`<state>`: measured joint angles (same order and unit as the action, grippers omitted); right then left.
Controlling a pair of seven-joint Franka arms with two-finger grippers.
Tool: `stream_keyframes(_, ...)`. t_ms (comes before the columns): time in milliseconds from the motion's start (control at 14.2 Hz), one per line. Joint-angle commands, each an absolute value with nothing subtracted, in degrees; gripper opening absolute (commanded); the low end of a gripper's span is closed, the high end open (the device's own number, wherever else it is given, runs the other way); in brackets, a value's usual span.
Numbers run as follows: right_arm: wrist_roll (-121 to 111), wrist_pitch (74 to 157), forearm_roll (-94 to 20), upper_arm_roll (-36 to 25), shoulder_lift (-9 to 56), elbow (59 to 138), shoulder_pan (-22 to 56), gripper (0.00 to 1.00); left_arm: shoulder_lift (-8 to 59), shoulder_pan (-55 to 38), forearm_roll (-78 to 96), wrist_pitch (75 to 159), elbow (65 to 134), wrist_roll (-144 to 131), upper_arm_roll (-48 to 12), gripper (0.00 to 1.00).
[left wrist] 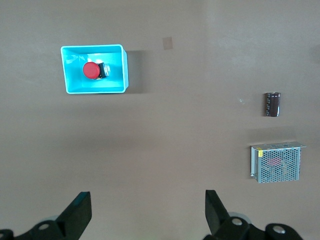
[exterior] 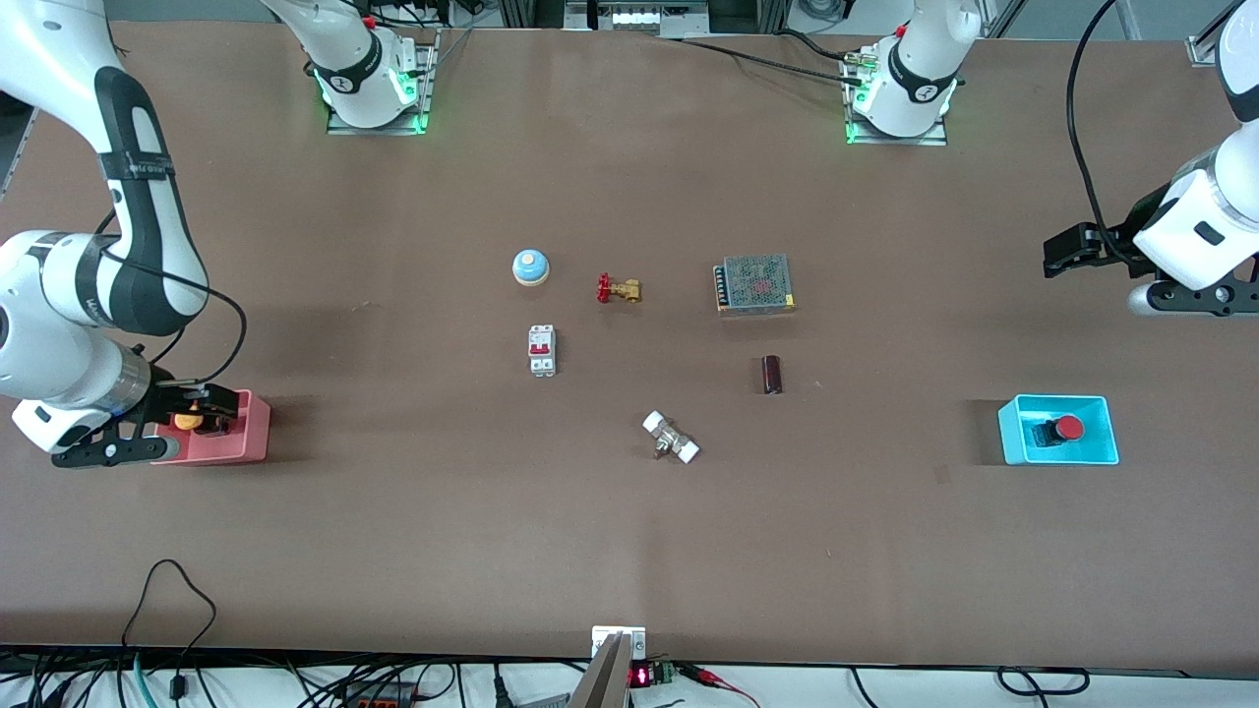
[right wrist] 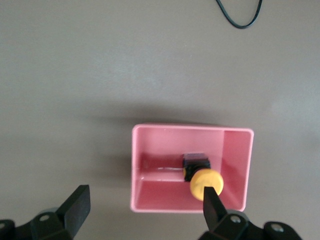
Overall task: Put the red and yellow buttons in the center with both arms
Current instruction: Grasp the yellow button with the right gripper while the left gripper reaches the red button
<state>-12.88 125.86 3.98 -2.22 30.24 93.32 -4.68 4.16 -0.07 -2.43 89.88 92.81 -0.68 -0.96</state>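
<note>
The yellow button point(exterior: 187, 421) lies in the pink bin point(exterior: 251, 433) at the right arm's end of the table; the right wrist view shows it point(right wrist: 205, 184) on its black body. My right gripper point(exterior: 202, 408) is open just over that bin point(right wrist: 150, 165); one finger point(right wrist: 212, 200) is over the yellow cap, the other is outside the bin wall. The red button point(exterior: 1067, 429) lies in the cyan bin point(exterior: 1013, 433) at the left arm's end, also in the left wrist view point(left wrist: 91, 70). My left gripper point(exterior: 1067, 251) is open and empty point(left wrist: 146, 205), high above bare table.
In the table's center point(exterior: 629, 374) lie a blue dome bell point(exterior: 530, 266), a red-handled brass valve point(exterior: 618, 290), a white breaker point(exterior: 542, 350), a mesh power supply point(exterior: 754, 284), a dark cylinder point(exterior: 772, 375) and a white-ended fitting point(exterior: 671, 438). Two green-lit arm bases stand farthest from the front camera.
</note>
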Motion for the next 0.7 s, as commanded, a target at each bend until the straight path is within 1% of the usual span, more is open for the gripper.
stream_keyframes(0, -16.3, 129.3, 4.8, -1.6, 31.9, 93.3, -6.4, 1.00, 4.8, 0.1, -2.2, 88.5, 91.1, -0.2, -0.8, 1.00)
stream_keyframes(352, -23.7, 135.3, 4.8, -1.6, 34.4, 93.7, -8.9, 1.00, 4.9, 0.2, -2.2, 88.6, 92.1, -0.1, -0.9, 1.00)
stream_keyframes(422, -24.2, 135.7, 4.8, -1.6, 34.8, 93.7, -9.1, 1.00, 6.2, 0.9, -2.2, 89.1, 92.0, -0.1, -0.8, 1.00)
stream_keyframes(492, -24.3, 135.8, 4.8, -1.6, 34.9, 93.6, -9.5, 1.00, 7.5, 2.9, -2.3, 90.2, 91.6, 0.0, -0.9, 1.00)
stream_keyframes(633, -25.7, 135.8, 4.7, -1.5, 35.0, 94.1, -9.8, 1.00, 10.7, 4.7, -2.9, 95.5, 91.8, 2.7, -0.8, 1.00)
